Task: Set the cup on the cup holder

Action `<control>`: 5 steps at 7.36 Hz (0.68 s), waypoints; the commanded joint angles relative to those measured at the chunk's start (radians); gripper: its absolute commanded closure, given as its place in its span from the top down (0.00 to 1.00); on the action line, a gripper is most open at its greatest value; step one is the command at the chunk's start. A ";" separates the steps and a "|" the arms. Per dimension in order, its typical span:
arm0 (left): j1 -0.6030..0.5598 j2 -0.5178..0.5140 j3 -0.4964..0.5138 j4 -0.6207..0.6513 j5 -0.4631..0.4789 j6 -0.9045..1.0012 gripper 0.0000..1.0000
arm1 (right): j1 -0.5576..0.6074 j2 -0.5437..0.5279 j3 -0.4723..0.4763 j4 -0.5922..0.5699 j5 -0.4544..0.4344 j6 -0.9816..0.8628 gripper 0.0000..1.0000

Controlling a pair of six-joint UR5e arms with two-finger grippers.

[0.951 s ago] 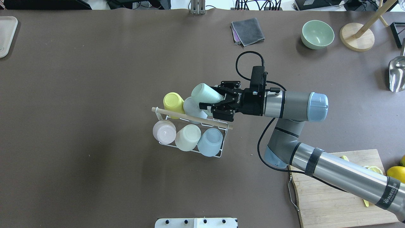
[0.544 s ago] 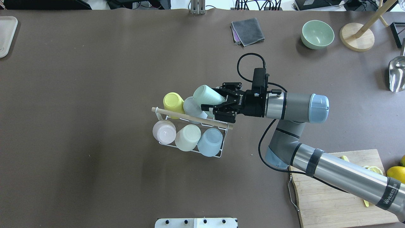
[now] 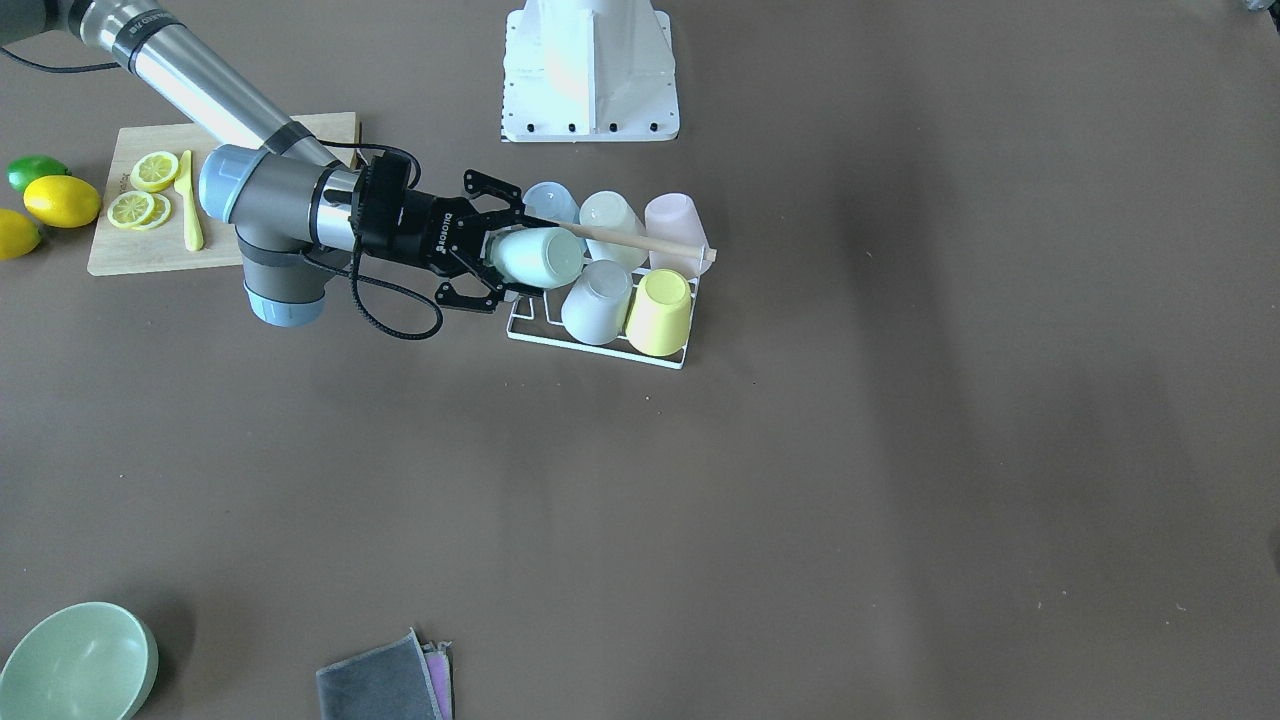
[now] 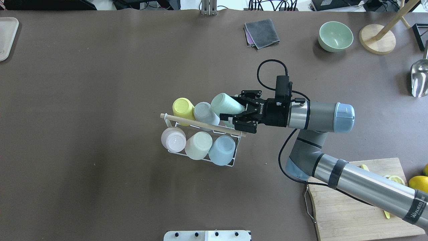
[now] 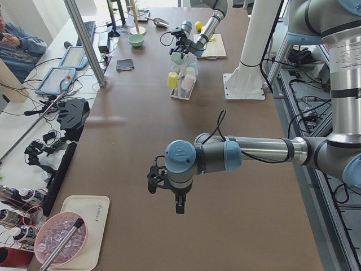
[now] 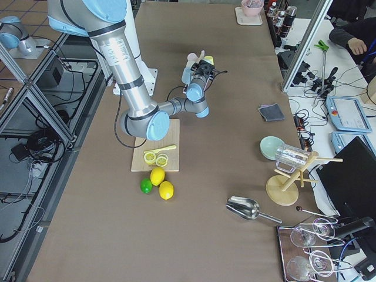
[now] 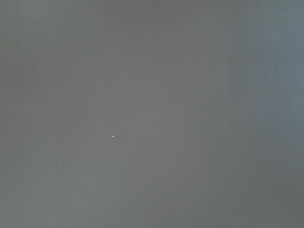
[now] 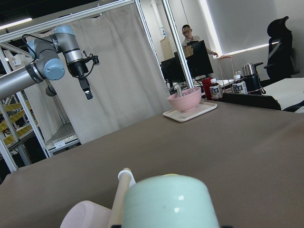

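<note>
Nearly done: your last cup [image 3: 535, 257] hangs over the holder [image 3: 597, 349], not yet on it.
Front view: right end effector [image 3: 503, 262] clamps it, tilted, above the one free corner; seating and release remain, I'd judge. Overhead: five cups [image 4: 199, 149] racked; brown bench [image 4: 100, 83], cloth [image 4: 262, 32] and bowl [image 4: 335, 36] well apart. Left view: left end effector [image 5: 155, 180] far off, empty, open or shut unreadable. Right wrist: a curtain [image 8: 118, 71], a person [image 8: 187, 32] beyond.

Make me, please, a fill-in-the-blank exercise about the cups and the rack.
The cup holder already carries ___ cups.
Its rod is made of ___.
The right gripper holds the mint cup with ___ fingers.
Slices of ___ lie on the cutting board.
Missing words: five, wood, two, lemon.
</note>
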 commanded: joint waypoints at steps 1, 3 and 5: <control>0.002 -0.007 0.002 -0.002 0.053 0.002 0.99 | -0.001 -0.006 -0.001 0.019 -0.005 -0.004 1.00; 0.002 -0.004 0.013 -0.002 0.072 0.001 0.99 | 0.001 -0.006 -0.001 0.043 -0.034 -0.003 1.00; 0.002 -0.005 0.012 -0.003 0.072 0.001 0.99 | 0.042 0.005 -0.003 0.021 -0.024 -0.004 1.00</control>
